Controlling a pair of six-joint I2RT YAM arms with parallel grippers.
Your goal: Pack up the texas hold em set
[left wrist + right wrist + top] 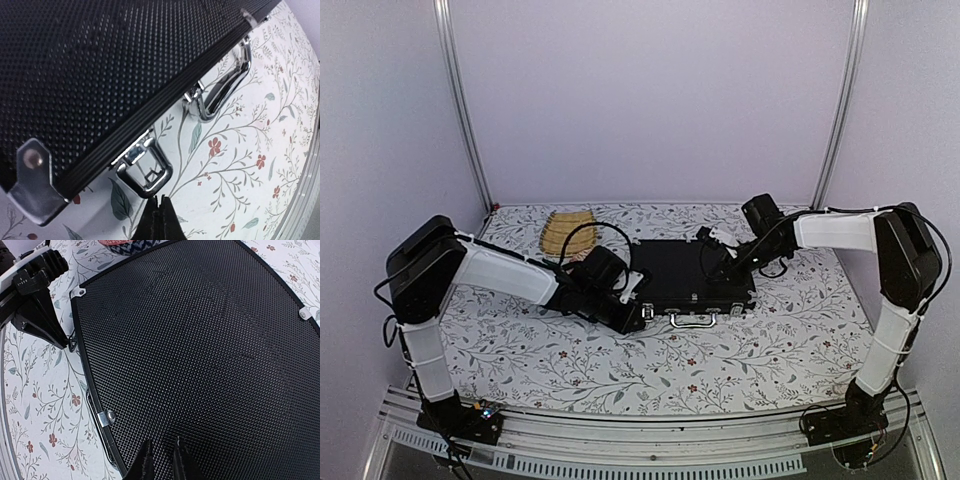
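Black briefcase (685, 275) flat in the middle of the flowery table (620, 370), lid down, silver handle (225, 90) facing the near edge. Left gripper (159, 216) pinched tight, holding nothing, tip just below the left latch (145, 167) — likely there to snap it closed. Left arm stretched low and sideways along the table. Right gripper (162, 462) slightly open and empty, right over the lid — maybe to keep the case from sliding; touching or not, hard to tell. Right arm bent in from the side.
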